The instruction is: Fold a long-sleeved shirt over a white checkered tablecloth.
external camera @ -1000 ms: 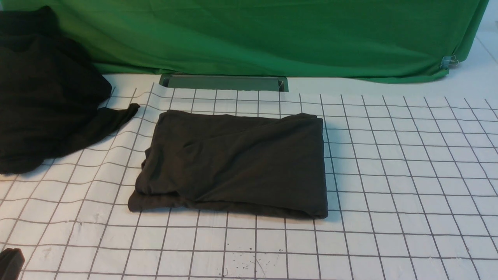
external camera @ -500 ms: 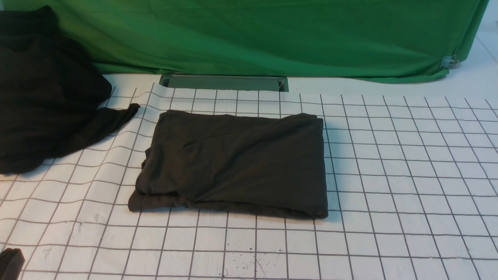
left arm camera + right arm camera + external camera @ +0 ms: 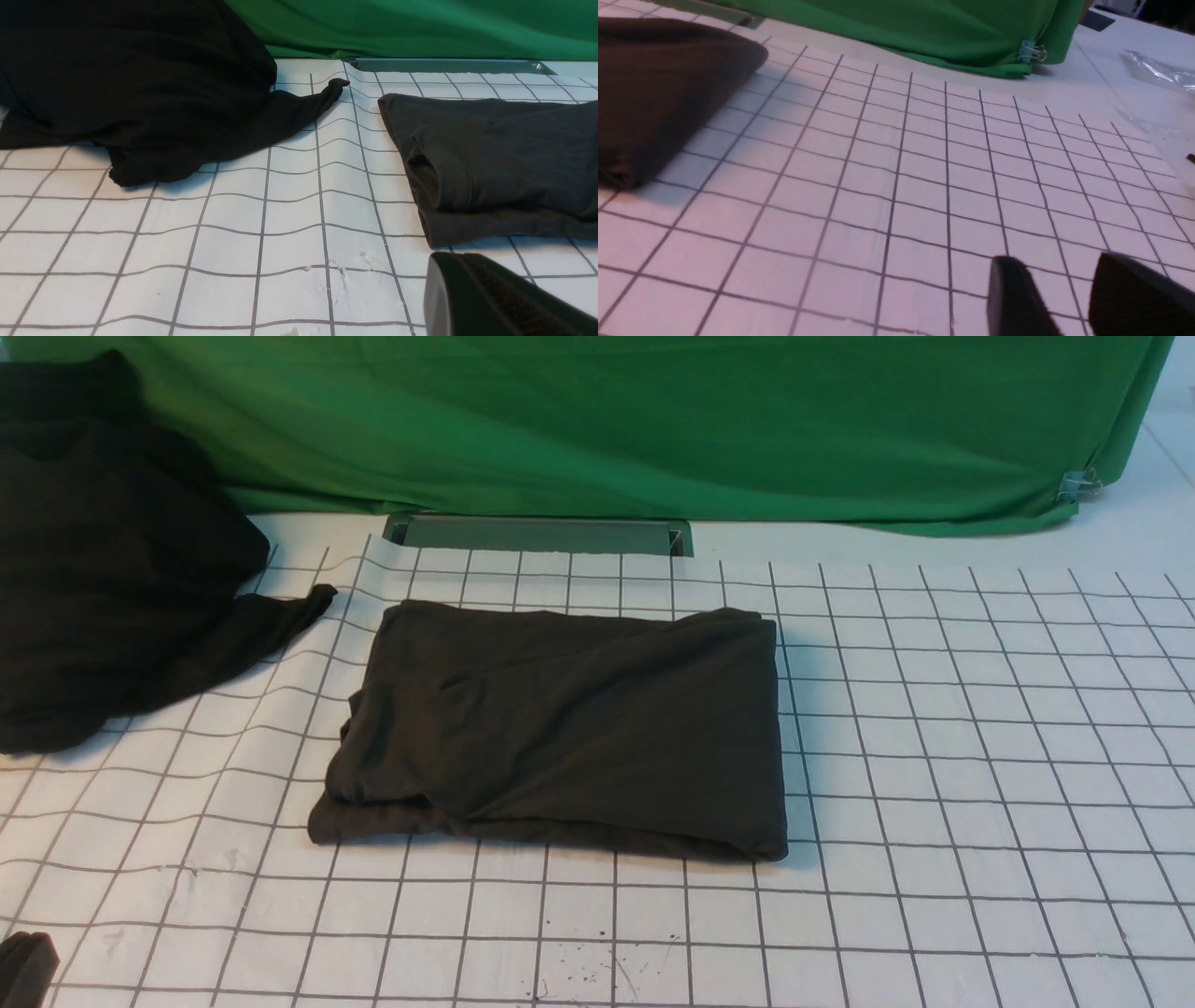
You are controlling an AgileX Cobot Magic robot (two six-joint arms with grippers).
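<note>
The long-sleeved shirt (image 3: 560,728) lies folded into a dark brownish rectangle on the middle of the white checkered tablecloth (image 3: 934,756); no print shows. In the left wrist view its left folded end (image 3: 504,163) is just beyond my left gripper (image 3: 467,289), whose jaws are pressed together, shut on nothing. In the front view only that gripper's tip (image 3: 23,969) peeks in at the near left corner. My right gripper (image 3: 1057,263) hovers over bare cloth, open and empty, well to the right of the shirt's right end (image 3: 658,93). It is outside the front view.
A blacker, bulkier garment (image 3: 103,569) is heaped at the far left, one sleeve (image 3: 271,616) trailing toward the shirt. A green backdrop (image 3: 653,420) hangs along the back, with a grey slot (image 3: 537,534) below it and a binder clip (image 3: 1078,483) at its right corner. Clear plastic (image 3: 1157,70) lies far right.
</note>
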